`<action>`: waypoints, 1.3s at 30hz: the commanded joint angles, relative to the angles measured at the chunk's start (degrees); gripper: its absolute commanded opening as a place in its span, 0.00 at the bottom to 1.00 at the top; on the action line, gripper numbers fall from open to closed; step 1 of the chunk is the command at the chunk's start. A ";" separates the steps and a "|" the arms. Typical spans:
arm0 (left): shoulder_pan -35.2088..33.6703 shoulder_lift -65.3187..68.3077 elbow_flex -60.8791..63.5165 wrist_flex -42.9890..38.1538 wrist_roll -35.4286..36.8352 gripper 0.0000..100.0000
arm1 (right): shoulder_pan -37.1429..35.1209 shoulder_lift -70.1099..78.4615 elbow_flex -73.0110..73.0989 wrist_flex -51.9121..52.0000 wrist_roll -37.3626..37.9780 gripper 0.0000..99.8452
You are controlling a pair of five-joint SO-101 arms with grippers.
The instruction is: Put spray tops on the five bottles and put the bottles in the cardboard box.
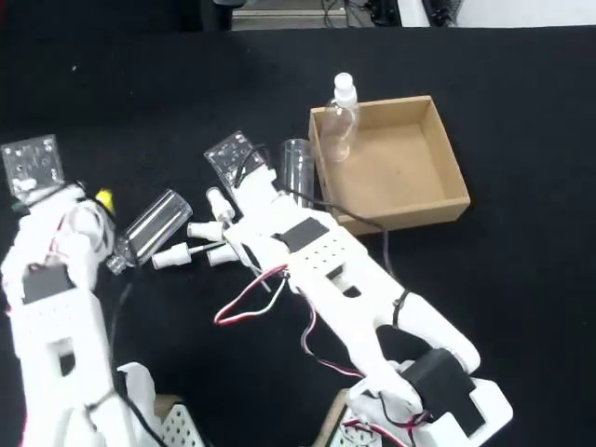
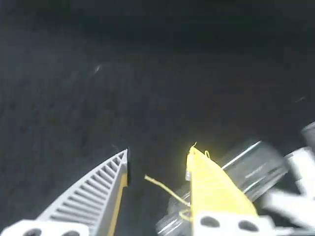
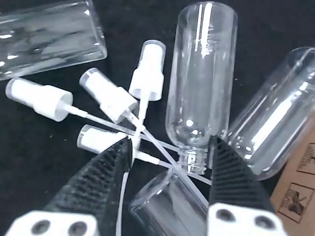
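A capped bottle (image 1: 342, 116) stands in the cardboard box (image 1: 438, 200). My right gripper (image 3: 170, 152) hangs open over a pile of loose parts, its black fingers on either side of the neck of a clear uncapped bottle (image 3: 199, 83). Several white spray tops (image 3: 109, 94) lie crossed beside that bottle. Another bottle (image 3: 275, 113) lies against the box corner (image 3: 300, 191), and one more bottle (image 3: 167, 209) lies below the fingers. My left gripper (image 2: 157, 167) is open over bare cloth, its yellow finger (image 2: 211, 187) next to a lying bottle (image 1: 154, 228).
The table is covered in black cloth (image 1: 521, 307). The right arm (image 1: 326, 270) stretches across the middle with red and white wires looping off it. The left arm (image 1: 47, 298) stands at the left edge. Bare cloth lies to the right of the box and behind it.
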 commanded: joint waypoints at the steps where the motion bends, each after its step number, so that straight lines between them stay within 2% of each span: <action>1: -3.21 7.74 -6.64 5.10 -12.66 0.20 | -1.14 -3.03 0.92 -3.60 0.44 0.22; 3: -3.65 11.08 -7.52 11.43 -19.96 0.20 | -1.14 -3.03 2.15 -6.07 1.14 0.21; 5: -3.82 12.31 -9.01 19.60 -24.18 0.20 | -1.14 -3.12 3.56 -7.82 3.78 0.20; 8: -3.21 11.34 -11.21 29.89 -23.21 0.20 | -1.14 -3.47 4.35 -8.79 5.89 0.20; 10: -1.80 9.85 -11.74 31.91 -22.86 0.20 | -1.14 -3.47 4.35 -8.79 5.98 0.20; 17: 6.90 7.82 -7.87 24.00 -26.29 0.20 | -1.14 -3.21 4.62 -8.79 5.98 0.20; 20: 8.04 9.32 -4.62 19.34 -26.73 0.20 | -1.14 -3.12 4.62 -8.79 5.98 0.20; 25: 2.33 12.84 -3.65 8.09 -26.81 0.20 | -1.14 -3.12 4.62 -8.79 5.98 0.20; 30: -3.82 14.24 -5.93 0.62 -26.55 0.20 | -1.14 -3.12 4.62 -8.79 5.98 0.20; 36: -5.23 14.24 -5.49 -6.42 -26.29 0.20 | -1.14 -3.12 4.53 -8.88 5.98 0.20; 39: -5.49 13.63 -5.67 -6.07 -23.65 0.20 | -1.14 -3.12 4.53 -8.88 5.98 0.20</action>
